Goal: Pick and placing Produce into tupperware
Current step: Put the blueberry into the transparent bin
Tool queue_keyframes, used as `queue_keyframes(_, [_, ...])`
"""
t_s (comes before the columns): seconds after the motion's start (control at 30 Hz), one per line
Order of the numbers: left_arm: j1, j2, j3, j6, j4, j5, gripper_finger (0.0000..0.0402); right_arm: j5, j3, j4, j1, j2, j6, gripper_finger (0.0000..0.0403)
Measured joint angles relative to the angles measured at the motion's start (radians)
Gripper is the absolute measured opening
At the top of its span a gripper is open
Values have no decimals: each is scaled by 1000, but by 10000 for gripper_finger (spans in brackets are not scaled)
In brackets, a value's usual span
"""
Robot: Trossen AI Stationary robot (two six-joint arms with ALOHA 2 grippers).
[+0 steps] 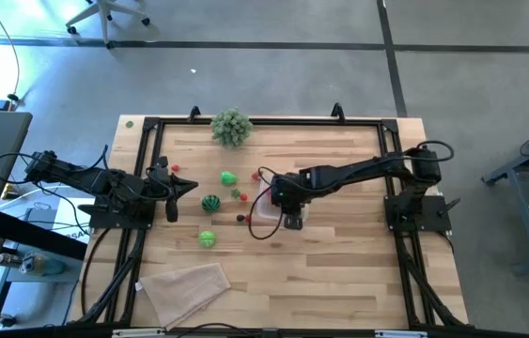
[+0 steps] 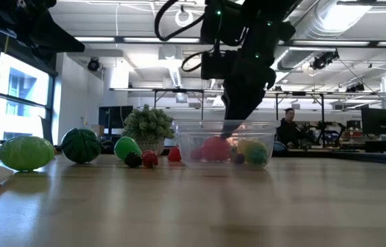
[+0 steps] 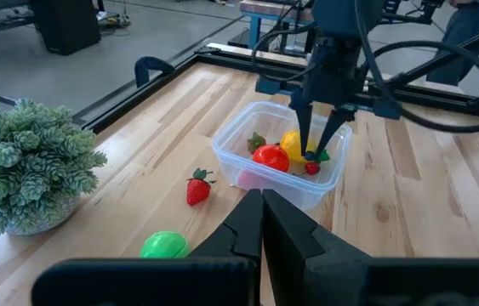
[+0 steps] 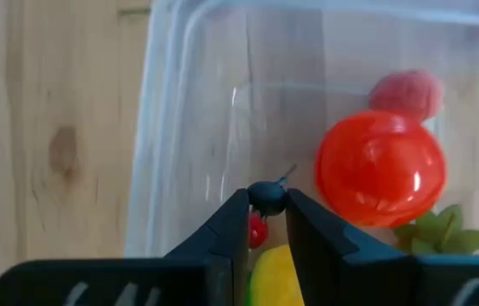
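Observation:
The clear tupperware [image 1: 266, 210] [image 3: 237, 136] stands on its base mid-table and holds a red tomato [image 4: 381, 168], a yellow piece [image 3: 291, 142], a pink berry [image 4: 406, 92] and a tiny red berry [image 4: 258, 229]. My right gripper [image 3: 312, 151] [image 4: 266, 204] reaches down into it, shut on a small dark berry. Loose produce lies left of the tupperware: a green piece [image 1: 229, 176], a dark green striped ball [image 1: 210, 202], a light green ball [image 1: 207, 238] and a strawberry [image 3: 197, 188]. My left gripper [image 1: 187, 188] [image 3: 262, 208] waits shut at the table's left side. My right gripper pinches the small dark berry [image 4: 266, 196] between the free ends of its two fingers. The fingers come from above, pointing down into the tupperware. The berry is lifted clear, just over the yellow piece and the tiny red berry.
A bushy grey-green plant [image 1: 231, 126] stands near the far edge, and a beige folded cloth [image 1: 187, 284] lies near the front left. Black rails [image 1: 264, 121] frame the table. More tiny red berries [image 1: 241, 195] and a dark one [image 1: 241, 218] lie scattered beside the tupperware.

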Motion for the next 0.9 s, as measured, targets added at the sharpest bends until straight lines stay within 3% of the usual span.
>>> queue_keyframes(0.9, [0,0,0,0,0,0,1,-33,-5,-10,-15,46,10,73])
